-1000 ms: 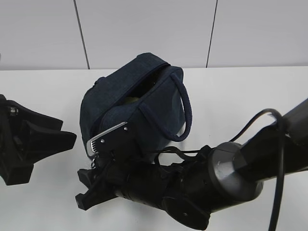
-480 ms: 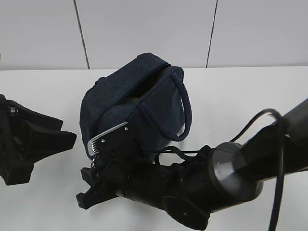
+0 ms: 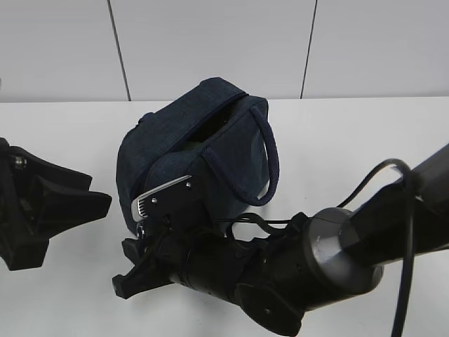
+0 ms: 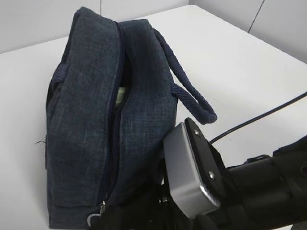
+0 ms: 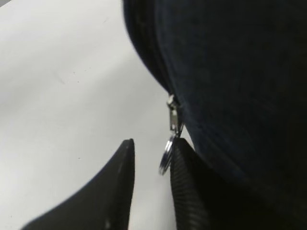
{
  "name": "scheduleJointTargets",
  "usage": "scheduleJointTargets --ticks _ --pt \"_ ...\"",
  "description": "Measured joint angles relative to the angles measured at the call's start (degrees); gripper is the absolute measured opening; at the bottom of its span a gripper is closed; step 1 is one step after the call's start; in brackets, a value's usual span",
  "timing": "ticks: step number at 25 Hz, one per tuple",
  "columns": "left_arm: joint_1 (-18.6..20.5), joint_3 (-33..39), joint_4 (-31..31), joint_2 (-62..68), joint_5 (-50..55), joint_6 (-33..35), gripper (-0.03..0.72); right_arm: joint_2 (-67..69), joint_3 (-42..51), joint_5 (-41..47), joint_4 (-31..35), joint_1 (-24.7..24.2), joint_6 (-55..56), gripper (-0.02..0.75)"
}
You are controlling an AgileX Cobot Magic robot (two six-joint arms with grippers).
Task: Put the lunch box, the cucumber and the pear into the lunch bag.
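Observation:
The navy lunch bag (image 3: 189, 151) stands mid-table with its zipper partly undone along the top. A pale yellow-green sliver (image 4: 122, 93) shows in the gap. I cannot tell which item it is, so the lunch box, cucumber and pear are hidden. My right gripper (image 5: 153, 143) is at the bag's near lower end, jaws apart. The metal ring pull (image 5: 166, 155) hangs between them against the inner face of the right finger (image 5: 184, 187). My left gripper (image 3: 88, 193) rests at the left of the table, open and holding nothing, clear of the bag.
My right arm (image 3: 295, 274) lies across the front of the table, with its silver wrist camera housing (image 4: 189, 172) close to the bag's side. A rope handle (image 3: 270, 161) droops to the right. A white wall runs behind the table.
My right gripper's fingers have drawn closer together around the ring pull, and its wrist has kept its height against the bag. Left arm and bag are unmoved.

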Motion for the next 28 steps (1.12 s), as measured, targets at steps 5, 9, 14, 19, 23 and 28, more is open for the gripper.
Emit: scheduleJointTargets --ticks 5,9,14,19,23,28 --pt "0.0 0.0 0.0 0.0 0.05 0.0 0.288 0.0 0.0 0.0 0.0 0.0 -0.1 0.07" --pt "0.0 0.0 0.0 0.0 0.05 0.0 0.288 0.0 0.0 0.0 0.0 0.0 -0.75 0.0" --pt "0.0 0.0 0.0 0.0 0.01 0.0 0.287 -1.3 0.0 3.09 2.35 0.0 -3.96 0.0" --pt "0.0 0.0 0.0 0.0 -0.11 0.0 0.287 -4.45 0.0 12.39 2.98 0.0 -5.02 0.0" --pt "0.0 0.0 0.06 0.0 -0.71 0.0 0.287 -8.53 0.0 17.87 2.39 0.0 -5.16 0.0" --pt "0.0 0.0 0.11 0.0 -2.55 0.0 0.287 -14.02 0.0 21.49 0.56 0.0 -5.16 0.0"
